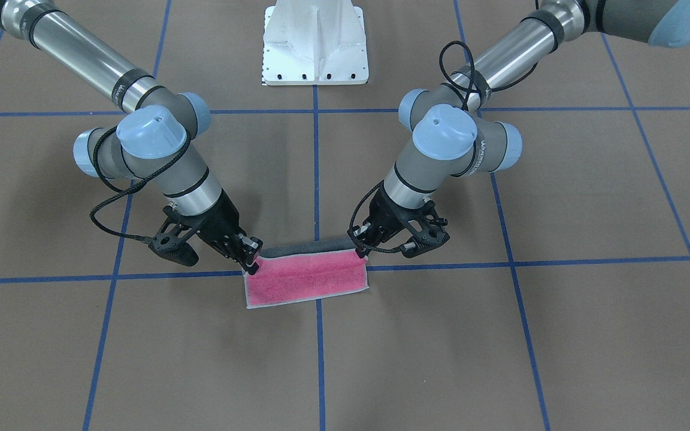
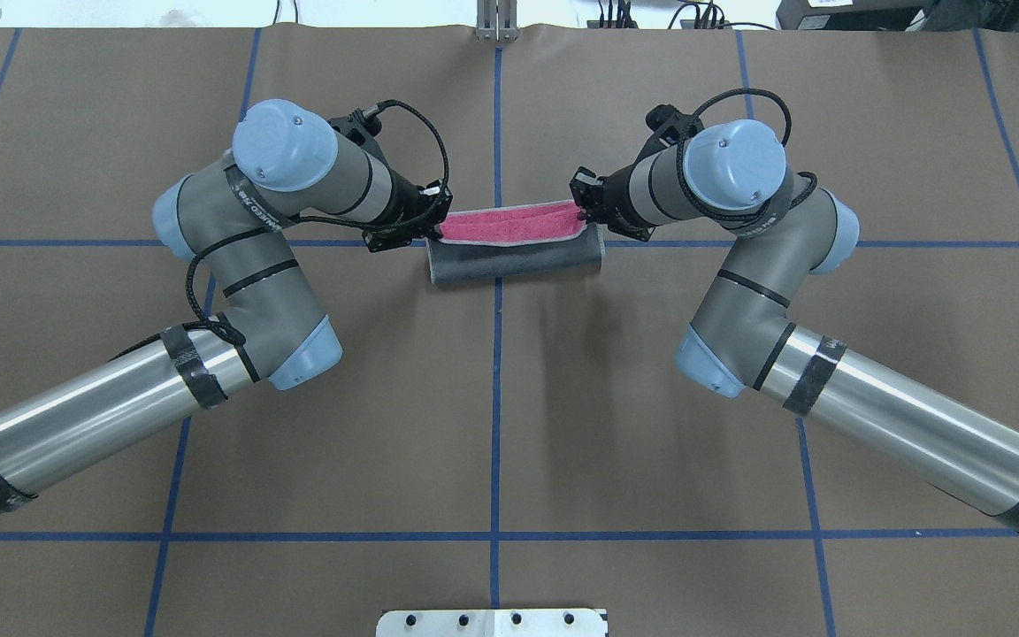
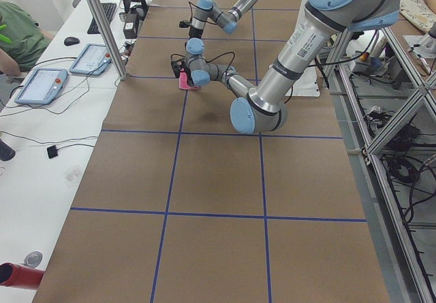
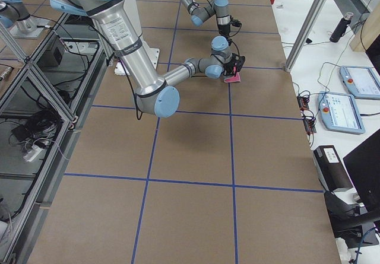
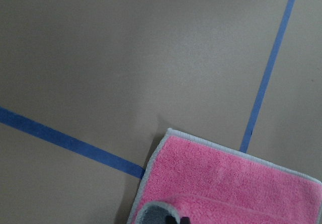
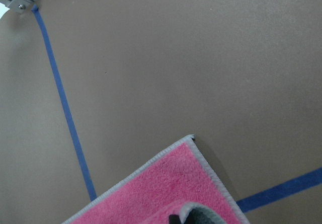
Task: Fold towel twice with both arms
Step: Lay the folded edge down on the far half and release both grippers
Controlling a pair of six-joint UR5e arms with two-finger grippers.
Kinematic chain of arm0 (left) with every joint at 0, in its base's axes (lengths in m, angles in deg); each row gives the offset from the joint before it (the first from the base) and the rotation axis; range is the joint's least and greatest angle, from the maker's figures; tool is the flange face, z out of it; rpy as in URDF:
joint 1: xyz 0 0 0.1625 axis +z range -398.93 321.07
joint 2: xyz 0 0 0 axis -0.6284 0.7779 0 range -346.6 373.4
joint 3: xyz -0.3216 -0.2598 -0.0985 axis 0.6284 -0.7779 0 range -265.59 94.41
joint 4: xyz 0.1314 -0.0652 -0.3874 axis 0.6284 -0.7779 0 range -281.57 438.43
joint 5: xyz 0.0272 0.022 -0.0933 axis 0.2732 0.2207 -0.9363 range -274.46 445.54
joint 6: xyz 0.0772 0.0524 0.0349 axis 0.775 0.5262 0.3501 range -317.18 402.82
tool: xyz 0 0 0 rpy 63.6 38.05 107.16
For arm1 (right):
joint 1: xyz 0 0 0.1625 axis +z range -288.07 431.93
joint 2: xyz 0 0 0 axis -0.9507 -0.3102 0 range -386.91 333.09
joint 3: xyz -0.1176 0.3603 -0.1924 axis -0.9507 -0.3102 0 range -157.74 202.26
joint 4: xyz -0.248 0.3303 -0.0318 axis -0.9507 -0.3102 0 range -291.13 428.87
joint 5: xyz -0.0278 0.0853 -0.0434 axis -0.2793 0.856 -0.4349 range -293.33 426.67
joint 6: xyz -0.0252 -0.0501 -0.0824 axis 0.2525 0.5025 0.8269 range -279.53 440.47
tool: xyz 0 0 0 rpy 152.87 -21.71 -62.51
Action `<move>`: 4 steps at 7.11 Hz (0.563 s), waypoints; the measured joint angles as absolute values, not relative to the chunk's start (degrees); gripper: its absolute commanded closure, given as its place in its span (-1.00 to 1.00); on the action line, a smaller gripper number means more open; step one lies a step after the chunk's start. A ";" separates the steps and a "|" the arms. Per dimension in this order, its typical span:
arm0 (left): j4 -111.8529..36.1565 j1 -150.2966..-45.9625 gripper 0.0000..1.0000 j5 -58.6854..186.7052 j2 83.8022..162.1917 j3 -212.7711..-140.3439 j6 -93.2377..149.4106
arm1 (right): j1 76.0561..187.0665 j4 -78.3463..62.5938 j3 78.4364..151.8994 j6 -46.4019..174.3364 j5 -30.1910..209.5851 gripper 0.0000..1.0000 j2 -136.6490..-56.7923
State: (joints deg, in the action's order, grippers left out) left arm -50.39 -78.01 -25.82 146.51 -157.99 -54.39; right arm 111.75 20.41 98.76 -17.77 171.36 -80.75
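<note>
The towel (image 1: 306,280) lies at the table's middle, half folded: its pink face (image 2: 509,224) shows on the far side and its dark grey face (image 2: 514,263) curls over on the side nearer the robot. My left gripper (image 2: 435,232) is shut on one raised corner, which is at the view's right end of the towel in the front-facing view (image 1: 360,254). My right gripper (image 2: 582,212) is shut on the other raised corner (image 1: 253,265). Both wrist views show the flat pink layer (image 5: 221,178) (image 6: 161,189) with the pinched grey-backed corner at the bottom edge.
Blue tape lines (image 2: 496,372) grid the brown table cover. The white pedestal base (image 1: 315,48) stands behind the towel on the robot's side. A person's shoulder (image 3: 15,27) and tablets (image 3: 41,84) are at a side bench beyond the table's edge.
</note>
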 measured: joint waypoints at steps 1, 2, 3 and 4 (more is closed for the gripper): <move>-50.68 -78.06 1.00 -25.81 146.67 -157.52 -54.39 | 111.75 20.43 98.33 -17.74 171.30 1.00 -80.49; -50.80 -78.13 1.00 -25.81 146.78 -157.21 -54.39 | 111.75 20.44 98.09 -17.72 171.28 1.00 -80.26; -50.88 -78.22 1.00 -25.81 146.85 -156.94 -54.39 | 111.74 20.43 97.94 -17.71 171.25 1.00 -80.10; -50.97 -78.36 1.00 -25.81 146.92 -156.69 -54.39 | 111.75 20.39 97.89 -17.71 171.21 1.00 -80.01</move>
